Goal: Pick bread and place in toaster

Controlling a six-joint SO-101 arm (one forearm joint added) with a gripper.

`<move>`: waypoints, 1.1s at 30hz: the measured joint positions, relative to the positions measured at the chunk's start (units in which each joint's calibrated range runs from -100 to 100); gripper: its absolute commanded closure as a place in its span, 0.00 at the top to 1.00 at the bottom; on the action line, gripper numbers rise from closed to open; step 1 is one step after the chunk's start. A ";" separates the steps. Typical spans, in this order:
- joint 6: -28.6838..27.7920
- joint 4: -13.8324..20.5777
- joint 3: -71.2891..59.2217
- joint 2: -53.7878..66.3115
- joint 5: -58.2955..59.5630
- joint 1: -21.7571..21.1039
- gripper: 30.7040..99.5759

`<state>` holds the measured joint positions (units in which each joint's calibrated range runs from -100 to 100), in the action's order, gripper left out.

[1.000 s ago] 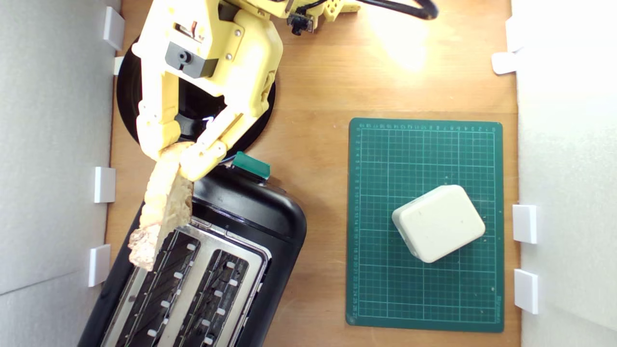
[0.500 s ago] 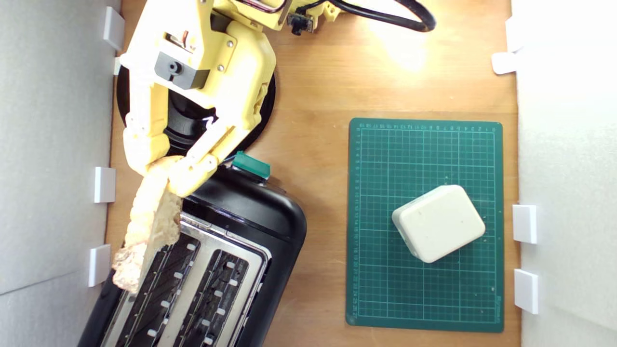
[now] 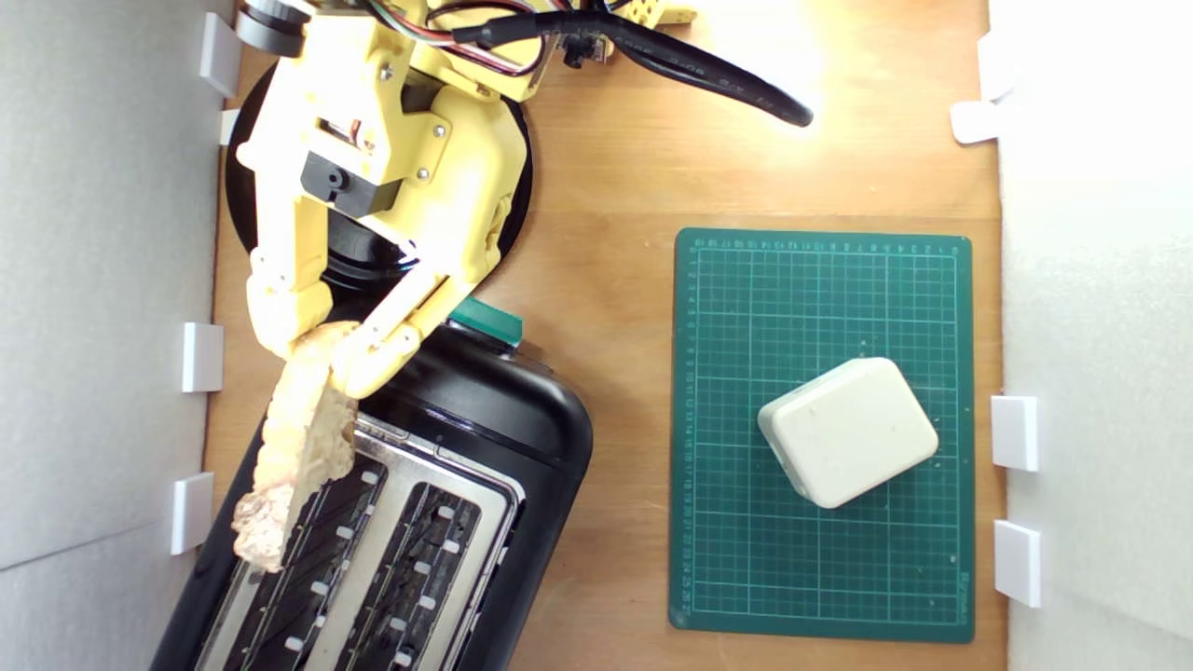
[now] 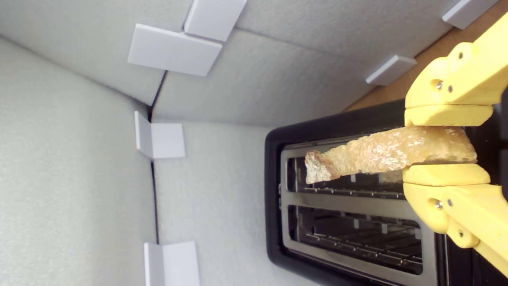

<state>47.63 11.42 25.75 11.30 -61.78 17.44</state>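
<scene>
Yellow pincer [image 3: 322,349] clamps bread [image 3: 294,447] over toaster [image 3: 485,410] outer slot; black plate [image 3: 517,200] behind, cream block [image 3: 848,431] well apart.

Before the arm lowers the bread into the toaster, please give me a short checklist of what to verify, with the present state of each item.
1. Grip: gripper shut on one end of the bread slice: ok.
2. Slot free: the toaster slot under the bread looks empty in the wrist view: ok.
3. Alignment: the slice runs roughly along the slot, but in the exterior view its free end seems to overhang the slot's outer edge: not ok.
4. Height above the slot: cannot tell.
5. Green lever knob position, up or down: cannot tell.
6. Cream-white block lies apart on the green cutting mat: ok.
</scene>
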 measured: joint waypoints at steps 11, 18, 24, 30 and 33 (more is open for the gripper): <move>0.00 0.00 -0.09 -2.10 1.19 -0.09 0.36; 0.00 0.00 -0.09 -3.95 3.73 -0.18 0.36; 0.00 0.00 -0.09 -4.54 3.73 0.00 0.36; 0.00 0.00 -0.09 -5.96 3.73 -0.09 0.36; 0.00 0.27 -0.09 -7.48 3.73 -0.09 0.36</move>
<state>47.63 11.68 25.66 3.82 -58.05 17.35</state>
